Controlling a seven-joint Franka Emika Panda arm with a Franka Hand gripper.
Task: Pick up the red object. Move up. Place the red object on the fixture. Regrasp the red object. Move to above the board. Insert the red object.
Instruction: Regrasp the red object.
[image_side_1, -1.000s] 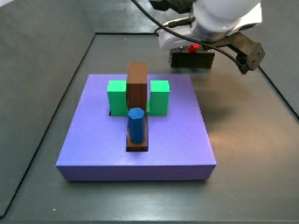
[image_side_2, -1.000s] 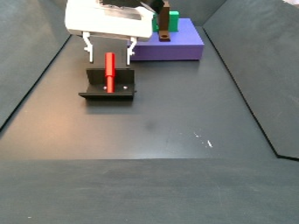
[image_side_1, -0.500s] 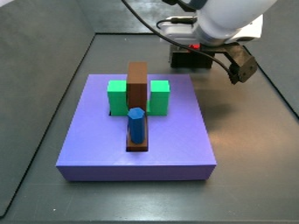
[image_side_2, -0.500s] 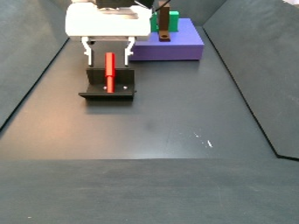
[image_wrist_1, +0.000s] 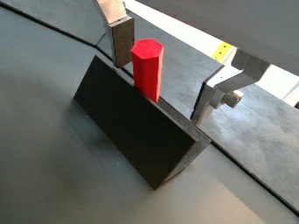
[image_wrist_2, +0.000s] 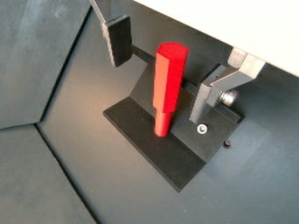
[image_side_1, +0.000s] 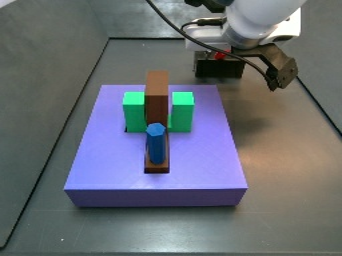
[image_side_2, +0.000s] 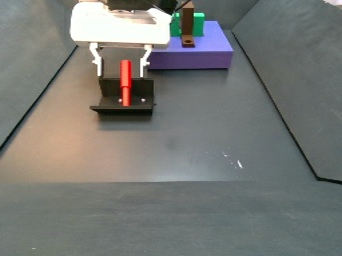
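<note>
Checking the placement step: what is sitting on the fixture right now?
The red object stands upright on the fixture, with the open gripper straddling it, fingers clear of it. Its foot's seating is hidden behind the fixture's wall in a wrist view.

So the dark grey worktop (image_side_2: 187, 150) has just two things sitting straight on it: the purple-blue board (image_side_1: 158, 150) and, well apart from it, the fixture (image_side_2: 123, 100). The tool (image_side_2: 122, 62) hangs over the fixture, fingers spread, touching neither the fixture nor the worktop.
</note>
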